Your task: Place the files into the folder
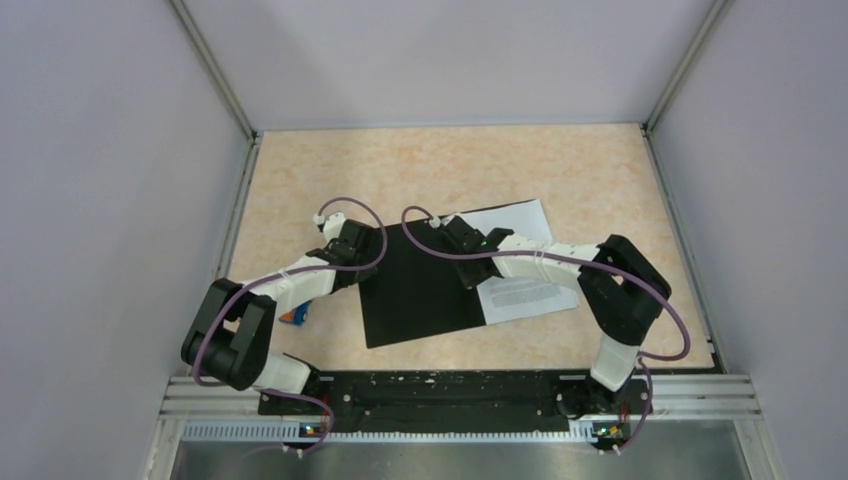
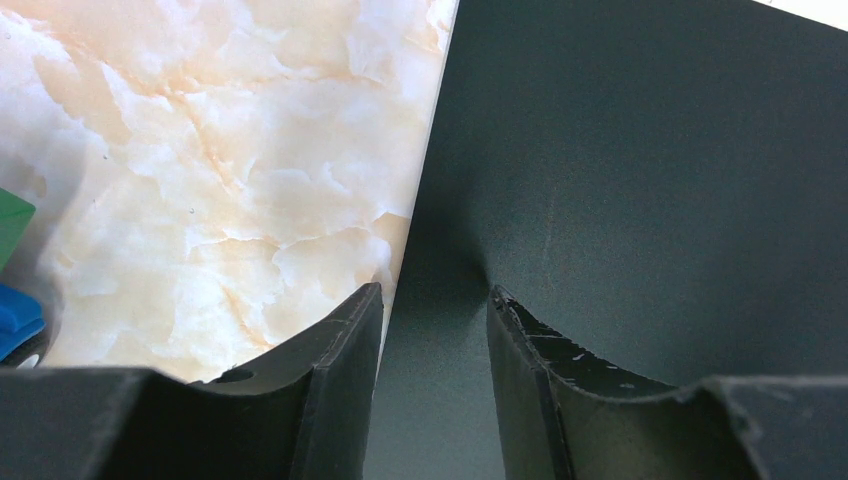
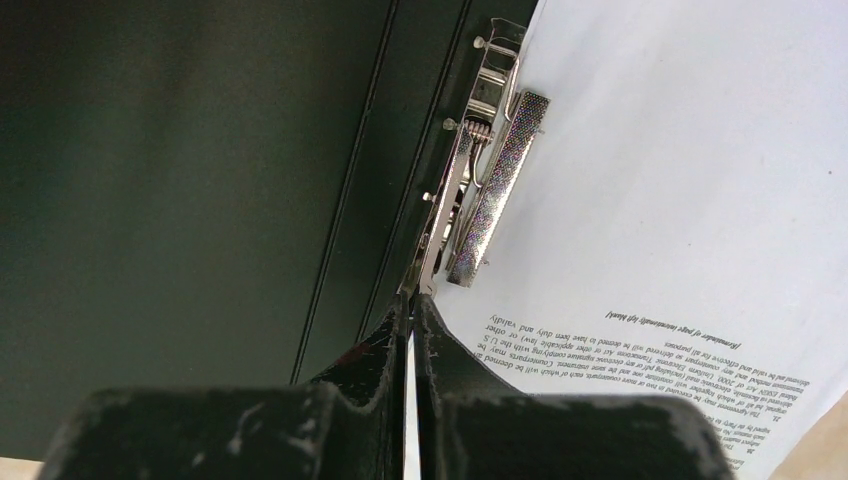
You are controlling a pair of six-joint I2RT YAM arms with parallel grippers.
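Here the folder [image 1: 420,290] lies open on the marbled table [image 1: 450,160], near the middle, slightly turned, its black inside facing up. The files [image 1: 520,215] rest on its right side, white sheets with black print, their left edge up against the spine. The far corner of the sheets reaches past the black panel, and the right arm crosses over their middle.

The left gripper [image 2: 435,295] sits low at the left edge of the folder. Its jaws stand partly open and straddle that edge: one finger [image 2: 340,350] is over bare table and the other over the black cover. The edge runs through the gap between them. Nothing is pinched as far as the wrist view shows.

The right gripper [image 3: 412,300] is at the spine, on the metal clip [image 3: 490,180]. Its jaws are pressed together, with only a hairline of white showing between them, and their tips meet the near end of the clip's thin lever. Whether they actually pinch that lever or merely touch it — I cannot tell. The clip's patterned bar lies over the left margin of the files, just right of the spine.

A small orange-and-blue object [image 1: 293,316] lies on the table left of the folder, under the left arm.
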